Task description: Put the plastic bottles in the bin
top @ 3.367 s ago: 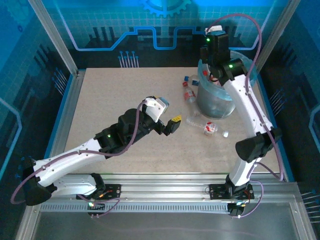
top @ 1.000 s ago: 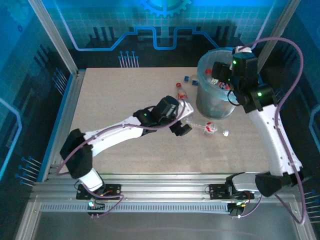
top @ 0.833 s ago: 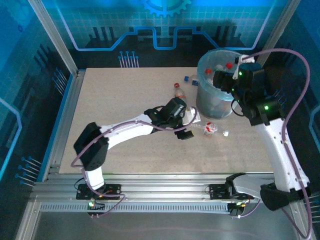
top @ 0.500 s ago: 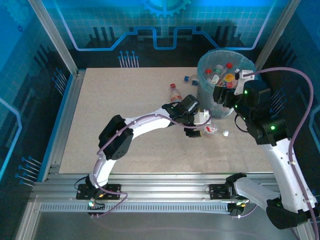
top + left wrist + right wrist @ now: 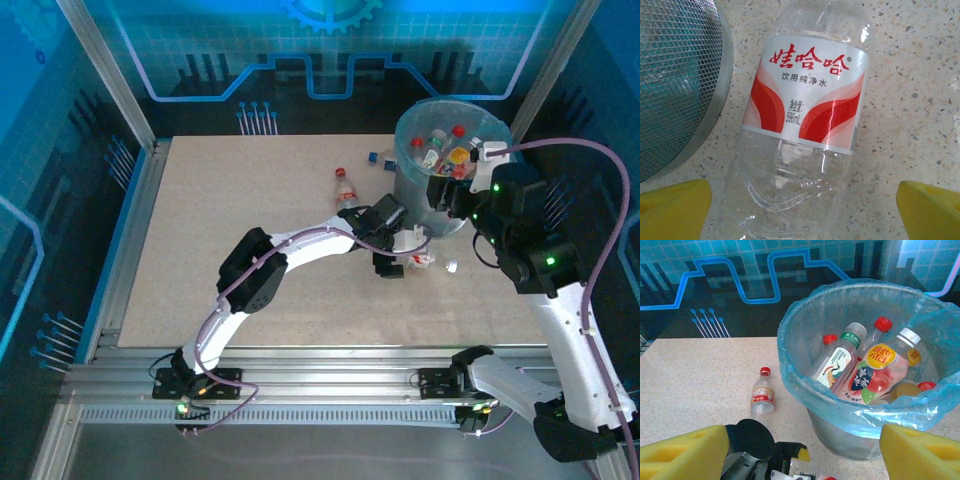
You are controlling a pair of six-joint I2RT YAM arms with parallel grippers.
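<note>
Now, left pincer (image 5: 802, 212) gapes over the lying bottle (image 5: 810, 100), holding nothing — right pincer (image 5: 802, 455) open, empty. Closing off-centre, I may squirt it against the bin (image 5: 670, 75).

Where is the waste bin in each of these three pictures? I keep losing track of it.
Top external: the bin stands at the table's far right, in the upper right of the picture.
Left wrist: the bin's mesh wall curves down the left edge.
Right wrist: the bin stands right of centre, with bottles inside.
Shared landmark: the speckled table under it.
</note>
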